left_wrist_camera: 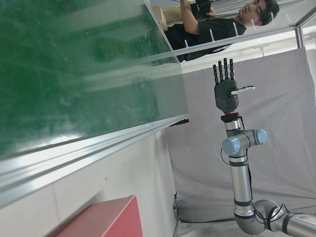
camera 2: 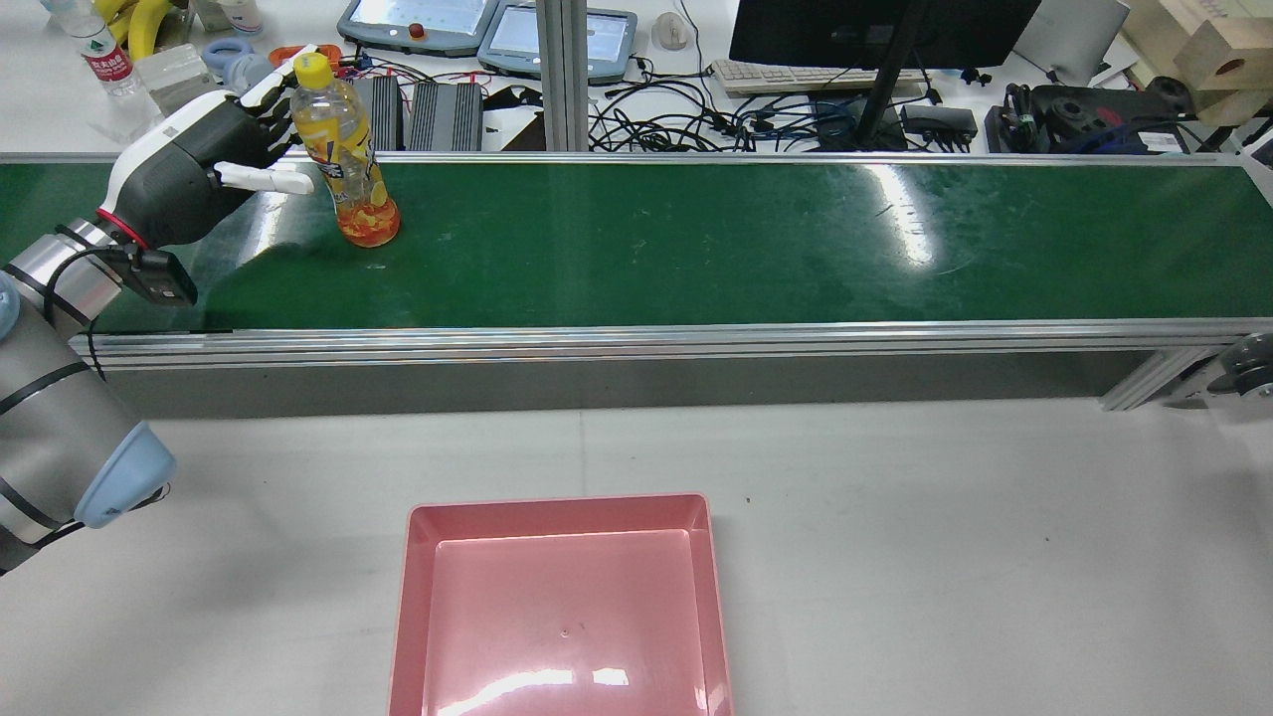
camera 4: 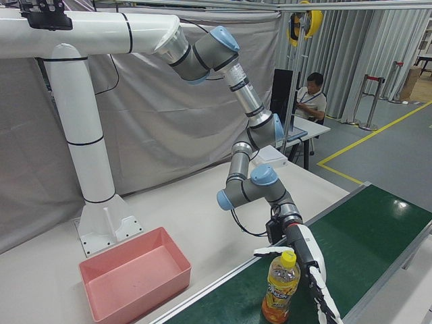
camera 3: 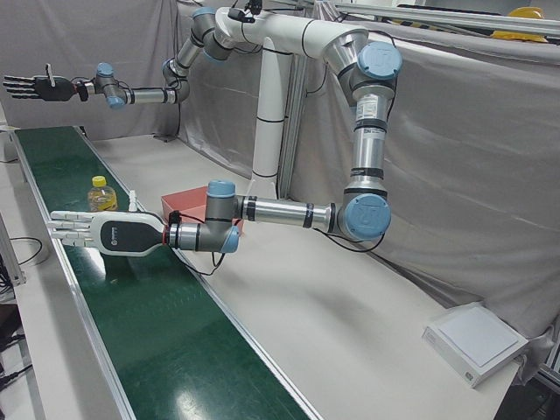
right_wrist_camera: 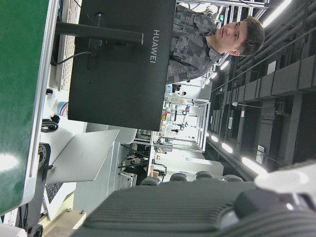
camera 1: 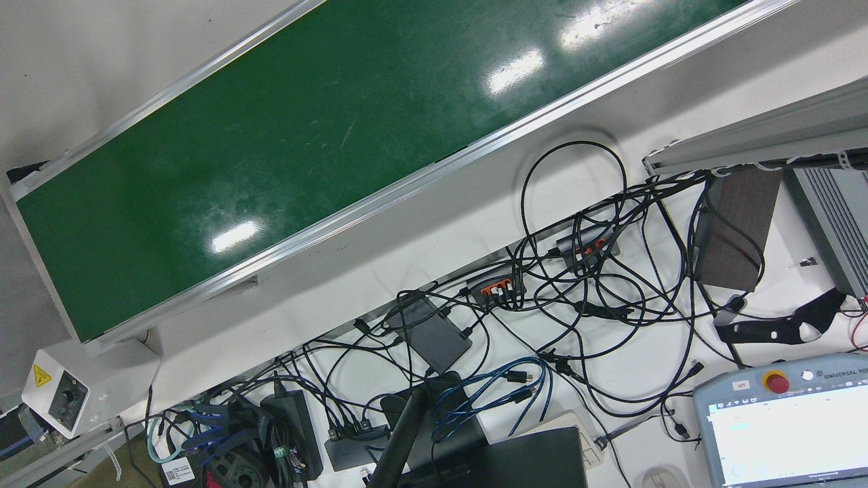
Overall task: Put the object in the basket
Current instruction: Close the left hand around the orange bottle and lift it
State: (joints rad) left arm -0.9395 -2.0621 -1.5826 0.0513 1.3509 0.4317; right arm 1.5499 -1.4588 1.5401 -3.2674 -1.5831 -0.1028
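A yellow-capped bottle of orange drink point(camera 2: 345, 159) stands upright on the green conveyor belt point(camera 2: 696, 244) near its left end. My left hand point(camera 2: 194, 169) is open just to the left of it, fingers stretched past the bottle's far side and thumb pointing at its label; the fingers do not close around it. The right-front view shows the same hand point(camera 4: 312, 273) beside the bottle point(camera 4: 279, 289). My right hand point(camera 3: 35, 87) is held high beyond the belt's far end, open with fingers spread, holding nothing. The pink basket point(camera 2: 418, 597) sits empty on the white table in front of the belt.
Behind the belt lie monitors, a keyboard, teach pendants point(camera 2: 418, 22) and tangled cables point(camera 1: 583, 285). An aluminium post point(camera 2: 562, 70) rises at the belt's far edge. A person sits at a desk point(camera 4: 312, 94) in the background.
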